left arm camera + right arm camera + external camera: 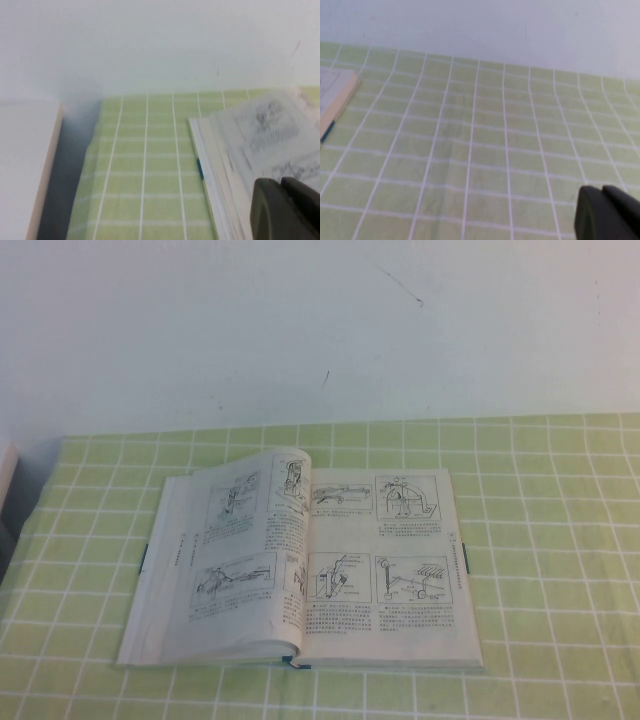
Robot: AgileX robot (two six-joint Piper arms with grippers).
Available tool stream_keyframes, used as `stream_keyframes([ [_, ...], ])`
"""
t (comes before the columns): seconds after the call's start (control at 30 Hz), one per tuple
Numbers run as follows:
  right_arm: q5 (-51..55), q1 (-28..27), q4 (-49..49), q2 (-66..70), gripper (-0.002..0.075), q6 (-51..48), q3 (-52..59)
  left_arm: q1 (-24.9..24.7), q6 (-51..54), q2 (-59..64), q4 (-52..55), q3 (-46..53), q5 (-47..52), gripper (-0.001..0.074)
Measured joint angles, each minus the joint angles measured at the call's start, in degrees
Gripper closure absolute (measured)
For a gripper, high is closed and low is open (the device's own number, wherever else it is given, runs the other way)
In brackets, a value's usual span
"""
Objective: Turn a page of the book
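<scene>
We see the book point(310, 565) lying open on the desk point(560, 540), near the middle of the green checked cloth point(540, 490) that covers it. Its spine runs away from us, with a thick stack of leaves on the left and a flatter half on the right. Both open faces carry boxed black line drawings of machines with small captions beneath. A thin blue cover edge shows at the near end of the spine and along both outer sides.

The page point(245, 550) on the left half bulges upward near the spine, its inner edge curling over the gutter, so it does not lie flat like the right-hand leaf. A pale wall point(320, 330) rises behind the desk.

Neither arm shows in the high view. In the left wrist view, our left gripper point(285, 210) appears only as a dark tip at the picture's edge, above the outer side of the book's left half, where the fanned leaf edges and the blue cover strip are visible; a light panel point(25, 160) stands beyond the cloth's edge. Its fingers are clenched on nothing.

In the right wrist view, our right gripper point(607, 212) is likewise just a dark tip over bare checked cloth, well apart from the book's corner. It is shut and empty too.
</scene>
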Motion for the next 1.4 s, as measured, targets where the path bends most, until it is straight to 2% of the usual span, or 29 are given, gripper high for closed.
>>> stream_keyframes([
  [0.23,-14.6,0.0,0.0,0.0,0.0729,0.0,0.1,0.0,0.0,0.0,-0.2,0.0,-15.3,0.0737],
  [0.37,-21.1,0.0,0.0,0.0,0.0729,0.0,0.1,0.0,0.0,0.0,-0.2,0.0,-18.2,0.0737],
  [0.97,-23.7,0.0,0.0,0.0,0.0729,1.2,0.1,0.0,0.0,0.0,-0.2,0.0,-18.3,0.0736],
  [1.2,-24.8,0.0,0.0,0.0,0.0729,1.3,0.1,0.0,-0.6,0.0,-0.2,0.0,-12.9,0.0736],
  [1.4,-26.0,0.0,0.0,0.0,0.0729,3.0,0.1,0.0,-2.8,0.0,-1.6,0.0,-12.5,0.0736],
])
